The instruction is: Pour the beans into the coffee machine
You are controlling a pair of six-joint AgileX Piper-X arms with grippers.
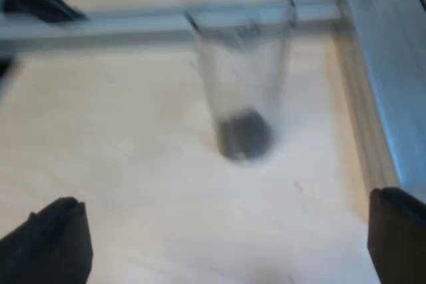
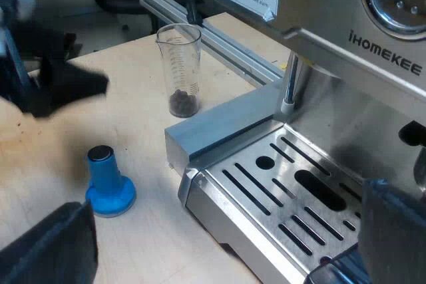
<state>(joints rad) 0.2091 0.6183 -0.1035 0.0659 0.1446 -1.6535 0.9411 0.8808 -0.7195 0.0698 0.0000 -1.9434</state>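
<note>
Left pincer (image 1: 226,231) gapes wide, empty, aimed at the measuring glass (image 1: 243,78), which stands upright on the tabletop (image 1: 120,164) just beside the espresso machine (image 2: 346,51), its beans (image 1: 245,134) at the bottom. Nothing is poured yet, I judge: grasp, lift and tip are all left. Right pincer (image 2: 223,234), likewise wide open and empty, hangs over the machine's drip tray (image 2: 279,191), near a blue tamper (image 2: 106,184). The glass is apart from both pincers.

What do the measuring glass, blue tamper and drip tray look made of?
Measuring glass: clear and see-through, glass or plastic, can't tell which; printed scale lines on the wall.
Tamper: matte blue, probably plastic or a rubber coating; black cap on top.
Drip tray: brushed metal, likely stainless; silvery sheen, slotted.
</note>
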